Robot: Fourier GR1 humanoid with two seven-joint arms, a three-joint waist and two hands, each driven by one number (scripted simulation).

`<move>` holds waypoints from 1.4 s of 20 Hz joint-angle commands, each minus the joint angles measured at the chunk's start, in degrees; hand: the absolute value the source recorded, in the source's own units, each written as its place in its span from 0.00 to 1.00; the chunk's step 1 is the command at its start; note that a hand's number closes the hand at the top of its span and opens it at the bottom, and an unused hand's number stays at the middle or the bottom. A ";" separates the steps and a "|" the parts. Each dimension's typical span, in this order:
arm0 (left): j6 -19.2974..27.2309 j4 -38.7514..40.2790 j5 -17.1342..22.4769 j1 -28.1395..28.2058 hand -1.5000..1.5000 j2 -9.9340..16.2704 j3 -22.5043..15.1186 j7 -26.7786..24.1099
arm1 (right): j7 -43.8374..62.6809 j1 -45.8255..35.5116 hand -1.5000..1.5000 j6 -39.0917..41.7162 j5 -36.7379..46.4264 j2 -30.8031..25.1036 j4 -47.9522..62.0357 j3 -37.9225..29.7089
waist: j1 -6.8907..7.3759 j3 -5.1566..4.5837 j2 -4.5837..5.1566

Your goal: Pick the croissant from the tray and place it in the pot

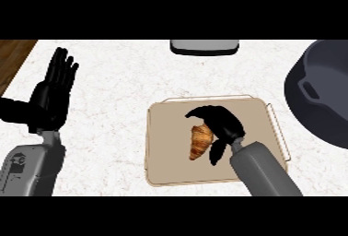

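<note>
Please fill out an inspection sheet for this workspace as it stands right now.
Surface: white speckled counter; a brown wooden strip at the far left corner.
Job's things: croissant lying on the beige tray; dark pot at the right edge, partly out of view.
Clutter: grey object at the far edge, cut off.
Hands: right hand over the tray, fingers curled beside the croissant, contact unclear; left hand open, resting at the left.
Cables: nothing seen.
Surroundings: nothing seen.

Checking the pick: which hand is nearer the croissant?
Right. The right hand is curled over the croissant on the tray; the left hand rests open, far off at the view's left.
</note>
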 commanded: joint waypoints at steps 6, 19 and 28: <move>-0.20 -3.92 -1.24 3.74 0.50 -0.91 -0.86 -0.28 | -2.92 -1.43 1.00 -8.46 4.10 5.14 6.47 3.38 | 0.58 0.73 0.74; -1.90 -4.05 0.28 1.66 0.50 -0.06 0.26 2.22 | 20.19 -9.54 1.00 -11.08 11.36 3.25 3.92 -12.12 | 1.96 0.70 1.54; -2.30 -3.72 -0.91 -0.35 0.50 -1.42 -2.31 1.08 | 51.02 -24.93 1.00 -17.92 22.45 -4.54 12.18 -24.34 | 4.92 0.35 3.09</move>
